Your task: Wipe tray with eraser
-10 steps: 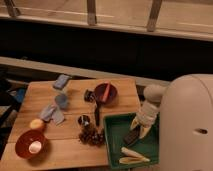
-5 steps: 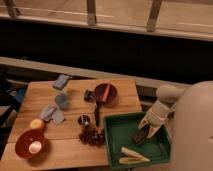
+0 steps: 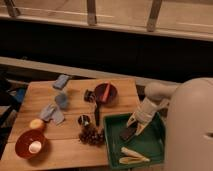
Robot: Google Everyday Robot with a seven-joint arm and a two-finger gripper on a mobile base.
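Observation:
The dark-green tray [image 3: 152, 145] sits at the table's front right corner. My gripper [image 3: 134, 125] reaches down into the tray from the right, over its left-middle part. It is shut on the eraser [image 3: 127, 134], a small dark block that sticks out below the fingertips and presses on the tray floor. Two pale yellowish sticks [image 3: 131, 155] lie in the tray near its front rim.
A reddish-brown bowl [image 3: 106, 92] holding a red item stands behind the tray. Another bowl [image 3: 30, 144] is at the front left. A dark clustered object [image 3: 90, 135] and a small cup [image 3: 84, 120] lie left of the tray. A blue sponge [image 3: 61, 81] and blue cloths [image 3: 54, 111] lie at left.
The gripper with the eraser slid right across the tray floor, then back left toward the tray's left side. The sticks and the other objects have not moved.

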